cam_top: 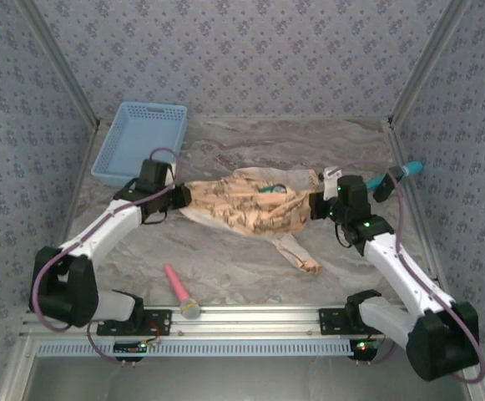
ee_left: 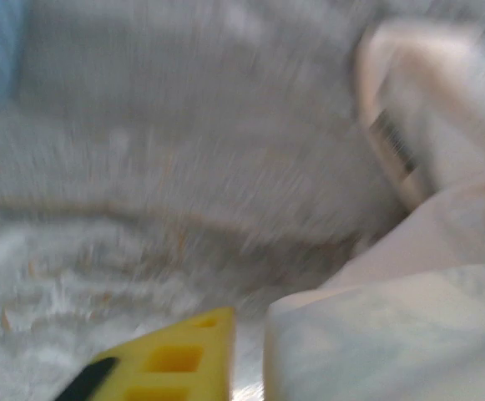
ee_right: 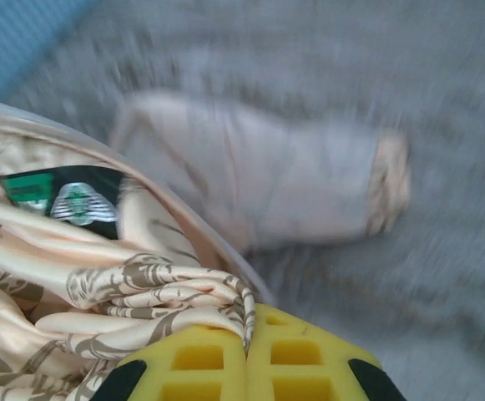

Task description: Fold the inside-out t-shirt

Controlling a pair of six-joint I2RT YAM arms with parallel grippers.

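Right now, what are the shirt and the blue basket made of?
The peach-tan patterned t-shirt looks like soft, slightly shiny cloth: it wrinkles and bunches. The blue lattice basket seems rigid matte plastic, judging by its moulded grid walls.

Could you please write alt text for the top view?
A peach printed t-shirt is held bunched above the table, the robot's left pincer at its left end, the right pincer at its right. A blue basket sits back left.

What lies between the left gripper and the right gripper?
The bunched peach t-shirt spans the whole stretch from the left gripper to the right gripper, as the top view shows.
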